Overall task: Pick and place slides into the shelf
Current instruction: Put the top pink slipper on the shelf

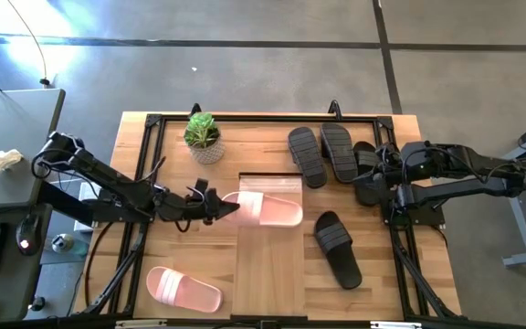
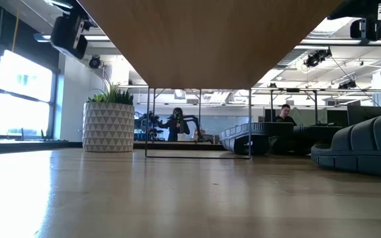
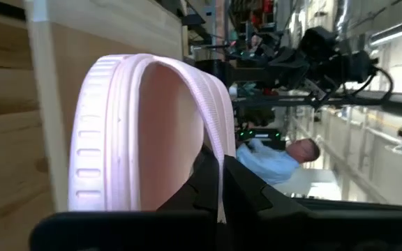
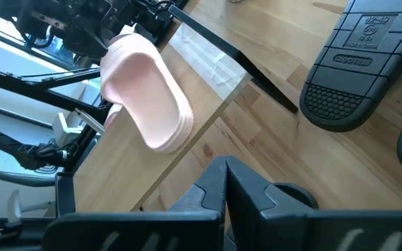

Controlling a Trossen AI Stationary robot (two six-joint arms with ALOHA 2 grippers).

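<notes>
Fingers of my left gripper (image 1: 219, 206) pinched the pink slide (image 1: 265, 209), long axis crosswise over the shelf (image 1: 270, 265) plank's far end. My right gripper (image 1: 370, 178) waited pressed together by black slides (image 1: 307, 155), farther off.

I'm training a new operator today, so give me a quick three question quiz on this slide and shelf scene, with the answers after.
1. True or false: the left gripper holds a pale pink slide over the shelf.
2. How many black slides show in the high view?
A. two
B. four
C. five
3. Fill in: the second pink slide lies on the ______, toward the left arm's side of the shelf.

Key:
1. True.
2. B: two lie sole up by the right gripper, one lies under it, one lies strap up nearer the table's front.
3. tabletop.
</notes>
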